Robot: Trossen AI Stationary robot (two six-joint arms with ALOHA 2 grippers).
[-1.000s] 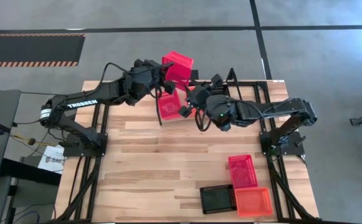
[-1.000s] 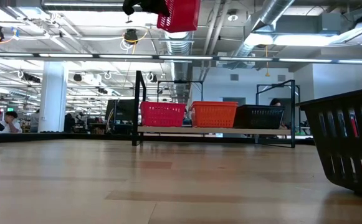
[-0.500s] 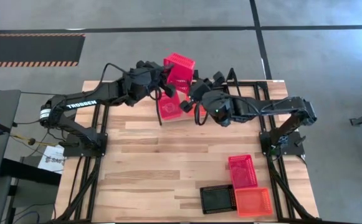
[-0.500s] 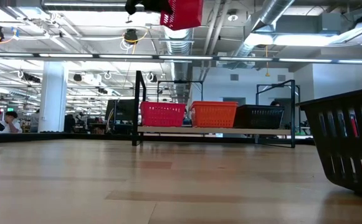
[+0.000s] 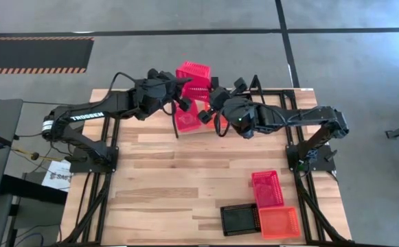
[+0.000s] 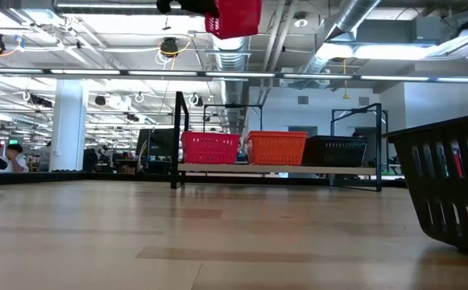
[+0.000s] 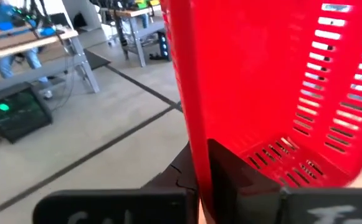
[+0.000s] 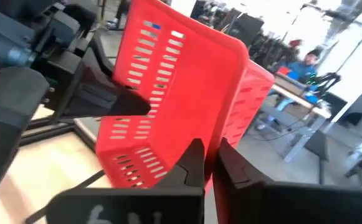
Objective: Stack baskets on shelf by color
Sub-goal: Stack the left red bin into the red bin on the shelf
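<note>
Above the shelf [image 6: 278, 168], both arms hold one red basket [image 5: 194, 80] high in the air. Left gripper [image 5: 183, 84] and right gripper [image 5: 211, 95] each pinch a wall. Best lowered level onto the red stack [image 6: 210, 148]; the mesh looks thin and flexible.

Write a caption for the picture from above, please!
Both grippers, left and right, grip one red basket in the air above the shelf.
</note>
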